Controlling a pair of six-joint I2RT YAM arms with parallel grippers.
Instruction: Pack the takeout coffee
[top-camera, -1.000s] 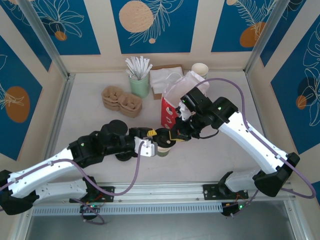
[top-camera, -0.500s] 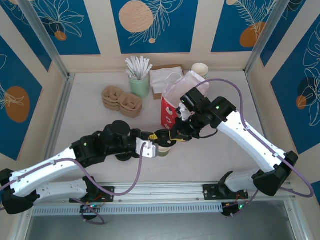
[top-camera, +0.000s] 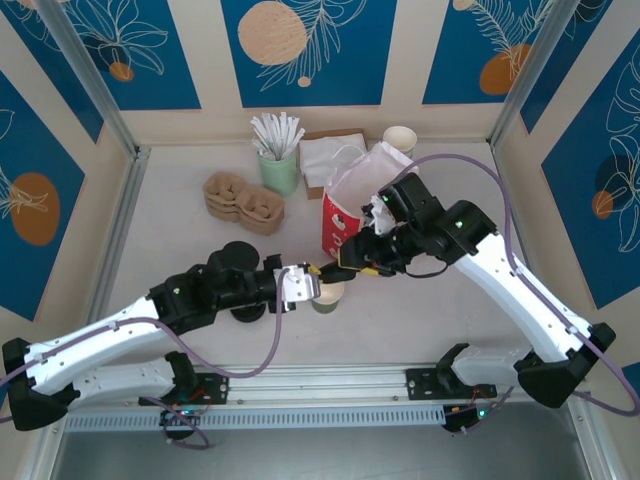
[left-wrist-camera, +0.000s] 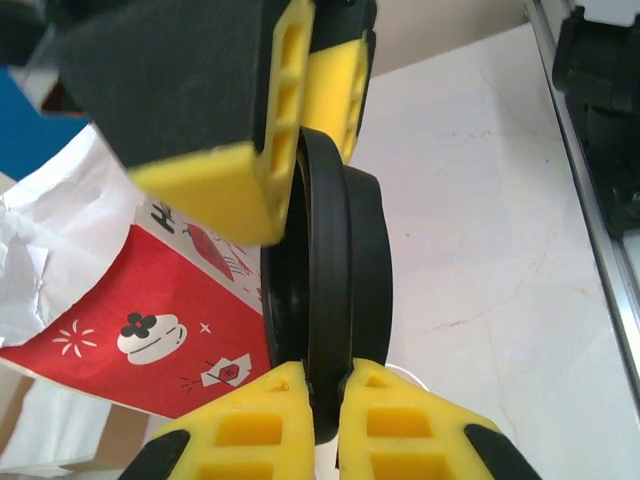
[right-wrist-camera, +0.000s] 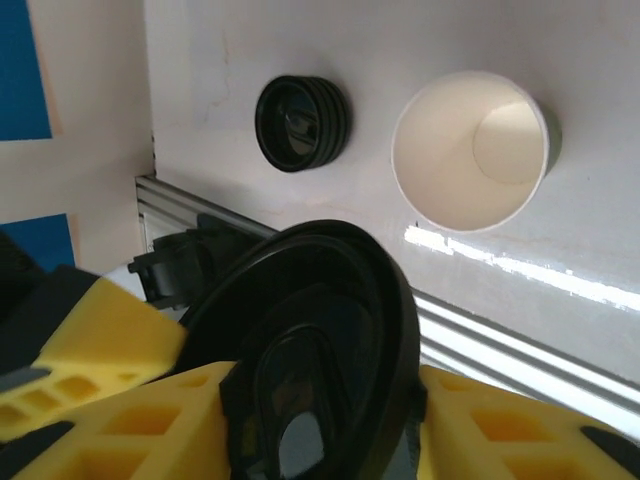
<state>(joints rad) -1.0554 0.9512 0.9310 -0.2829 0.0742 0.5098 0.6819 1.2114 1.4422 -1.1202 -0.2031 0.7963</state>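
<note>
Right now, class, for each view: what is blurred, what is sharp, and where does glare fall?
Left wrist: black lid soft up close, red-and-white bag print clearer. Right wrist: lid blurred in front, open paper cup sharp, glare streak on the table beside it. Top external: evenly lit and sharp.

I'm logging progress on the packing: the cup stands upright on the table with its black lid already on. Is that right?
Not quite. The cup does stand upright on the table, but it has no lid on. The right wrist view looks straight down into its open, empty inside. The left fingers pinch a black lid by its rim, off the cup.
</note>
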